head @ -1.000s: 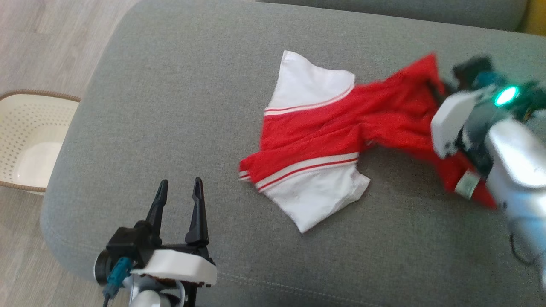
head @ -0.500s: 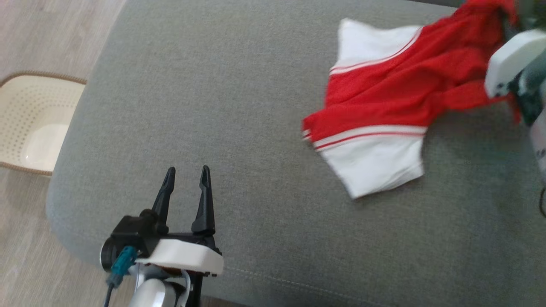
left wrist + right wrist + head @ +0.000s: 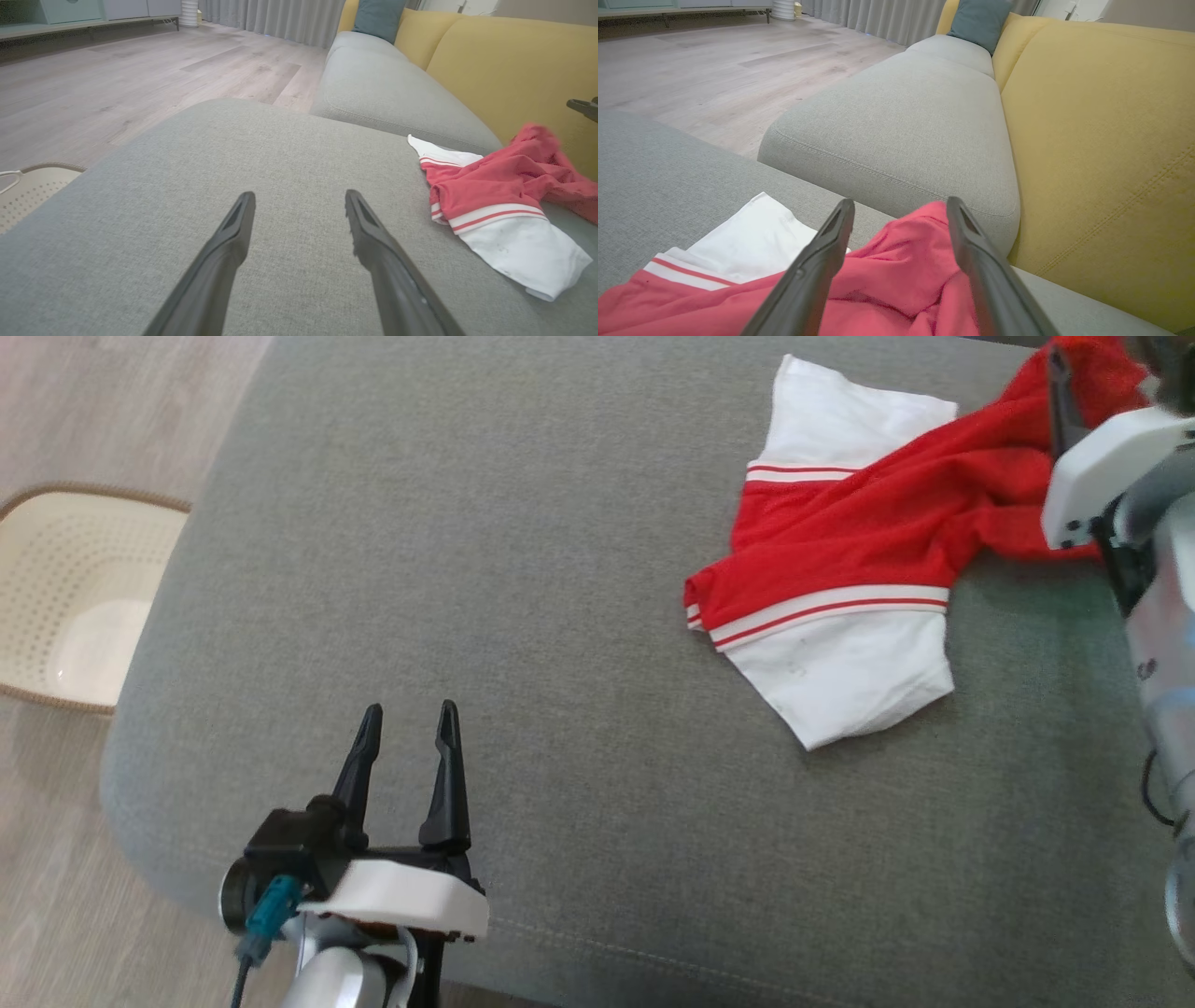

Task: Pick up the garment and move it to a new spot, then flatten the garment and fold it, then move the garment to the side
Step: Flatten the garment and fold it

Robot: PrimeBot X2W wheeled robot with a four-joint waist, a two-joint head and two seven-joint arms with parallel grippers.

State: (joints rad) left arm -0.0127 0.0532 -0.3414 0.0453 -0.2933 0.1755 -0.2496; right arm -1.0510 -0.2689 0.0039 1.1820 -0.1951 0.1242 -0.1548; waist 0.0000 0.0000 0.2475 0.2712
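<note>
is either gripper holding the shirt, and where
Nothing is held. The right gripper stands open, the red end of the garment lying loose between its fingers; the left gripper is open above the sofa cushion.

L gripper (image 3: 410,711), R gripper (image 3: 900,202): both spread.

Support: grey fabric sofa cushion (image 3: 523,569) | On it: red-and-white garment (image 3: 840,537), rumpled, toward the far right | Lay: white panels (image 3: 840,672) flat on cushion

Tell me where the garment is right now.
In the head view the garment lies crumpled at the upper right of the grey seat cushion, its red end by the right gripper, near the yellow backrest.
</note>
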